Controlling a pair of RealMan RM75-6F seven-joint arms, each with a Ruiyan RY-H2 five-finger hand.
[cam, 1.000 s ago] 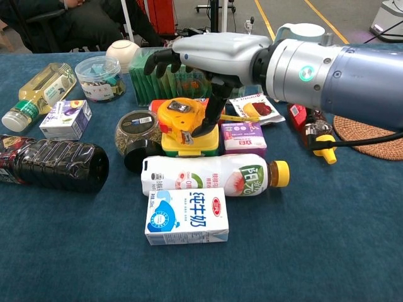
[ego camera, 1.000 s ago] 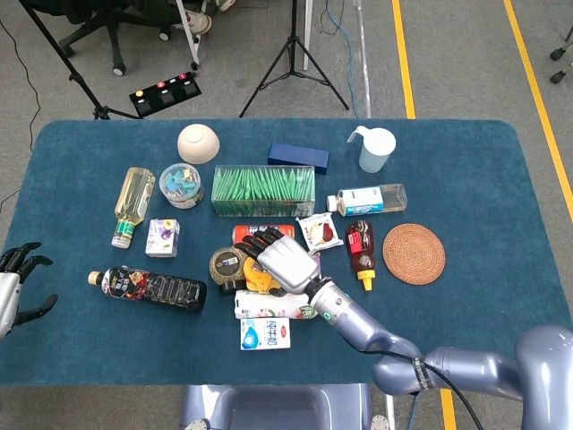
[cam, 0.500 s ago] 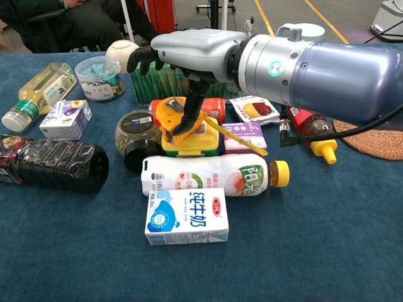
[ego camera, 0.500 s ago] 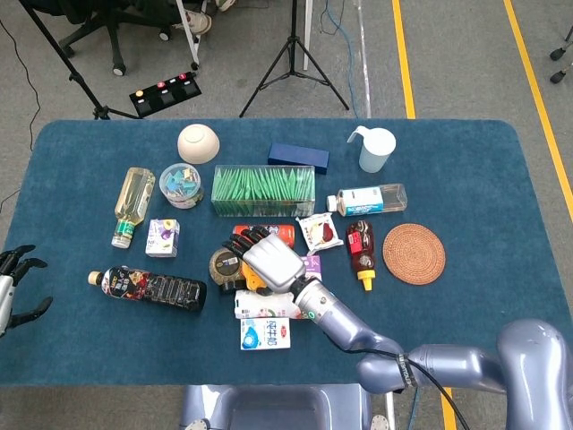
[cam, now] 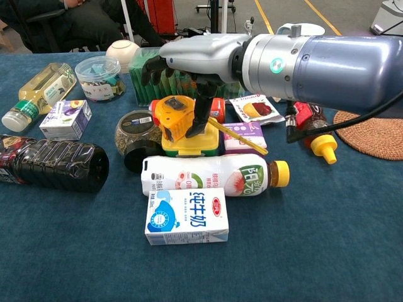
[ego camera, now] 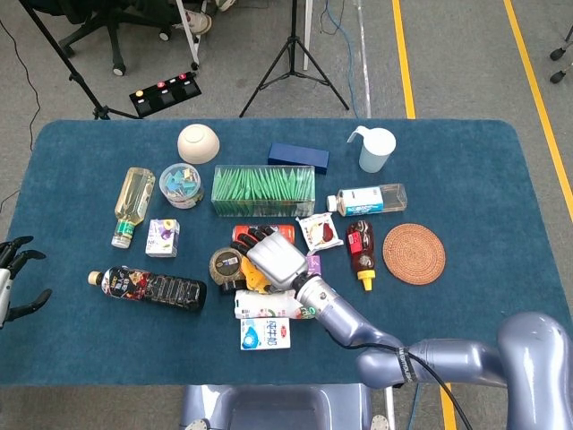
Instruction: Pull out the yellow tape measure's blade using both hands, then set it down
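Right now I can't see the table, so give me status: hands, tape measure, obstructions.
Right hand reaches over yellow tape measure, blade partly out. Left hand open at table edge. Milk bottle, dark jar crowd it.

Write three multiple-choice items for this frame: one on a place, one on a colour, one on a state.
1. Where is the tape measure?
A. on a yellow-green box beside the dark jar
B. on the woven coaster
C. inside the bowl

2. What colour is the table cover?
A. red
B. dark blue
C. white

3. What is the right robot hand doing?
A. resting flat on the cover, far from the tape measure
B. holding the milk carton
C. reaching over the tape measure, a finger down against its side

Answers: 1 A, the chest view shows it on the box next to the jar; 2 B, both views show blue cloth; 3 C, a dark finger meets the yellow case.
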